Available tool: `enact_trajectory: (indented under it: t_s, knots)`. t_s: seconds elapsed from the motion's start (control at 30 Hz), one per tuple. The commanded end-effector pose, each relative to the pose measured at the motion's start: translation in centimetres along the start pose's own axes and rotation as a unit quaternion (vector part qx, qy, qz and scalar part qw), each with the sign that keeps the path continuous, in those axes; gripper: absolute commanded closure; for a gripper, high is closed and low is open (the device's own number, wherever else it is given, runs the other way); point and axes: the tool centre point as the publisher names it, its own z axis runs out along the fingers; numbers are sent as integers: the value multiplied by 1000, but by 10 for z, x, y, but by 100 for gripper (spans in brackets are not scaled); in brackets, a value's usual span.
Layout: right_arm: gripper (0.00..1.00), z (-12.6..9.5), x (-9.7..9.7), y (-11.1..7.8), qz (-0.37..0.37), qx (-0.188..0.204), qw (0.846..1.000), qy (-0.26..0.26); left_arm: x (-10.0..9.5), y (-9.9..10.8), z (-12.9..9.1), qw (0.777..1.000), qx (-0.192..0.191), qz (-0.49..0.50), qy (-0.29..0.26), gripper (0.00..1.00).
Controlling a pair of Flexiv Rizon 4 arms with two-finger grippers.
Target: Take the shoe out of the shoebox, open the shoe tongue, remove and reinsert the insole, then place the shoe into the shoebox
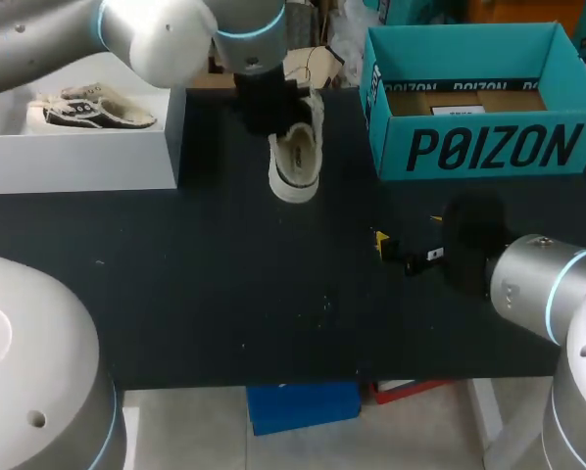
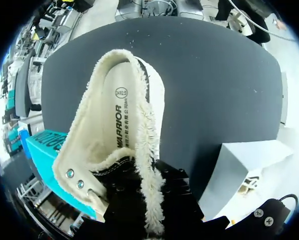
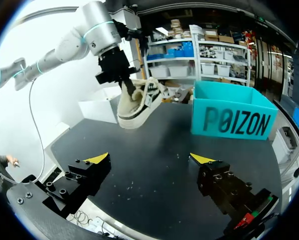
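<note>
Matte black table [image 1: 224, 294], faintly speckled, a white block [image 1: 77, 157] at its far left

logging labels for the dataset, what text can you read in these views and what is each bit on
"POIZON": front wall of the teal shoebox, in the head and right wrist views.
"WARRIOR": insole inside the cream shoe, left wrist view.
The round stamp and the small characters beside the word on the insole: too small to read.
The strip inside the shoebox: blurred.

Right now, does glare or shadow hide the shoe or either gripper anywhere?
Head view: the left gripper is black against the dark table; the pale shoe stands out. Right wrist view: white glare behind the left arm; right gripper well lit.
</note>
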Motion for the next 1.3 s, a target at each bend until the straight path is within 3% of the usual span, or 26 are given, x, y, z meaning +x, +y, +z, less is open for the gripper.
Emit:
enact_trajectory:
  t_s: [0.03,0.27,1.3]
  knots:
    - [0,1,2,-1,1,-2,1000,-2,32,6,-68,999,-26,-34,-24,100]
    - [0,1,2,-1,1,-2,1000,-2,49,19,-86,996,-45,-62,-39,100]
    - [0,1,2,-1,1,-2,1000,-2,52,12,-80,997,-38,-50,-50,100]
